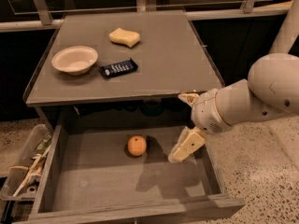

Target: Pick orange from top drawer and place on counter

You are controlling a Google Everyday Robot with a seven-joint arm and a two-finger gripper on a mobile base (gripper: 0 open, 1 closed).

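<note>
Orange (137,145) on the floor of the open drawer (93,181), gripper (181,127) just right of the orange, open wide, holding nothing, table (163,55) above the orange, with bowl (74,59) and sponge (124,37)

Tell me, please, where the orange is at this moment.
In the camera view the orange lies on the floor of the open top drawer, near its middle, below the counter; the pincer hangs to its right in the picture.
</note>
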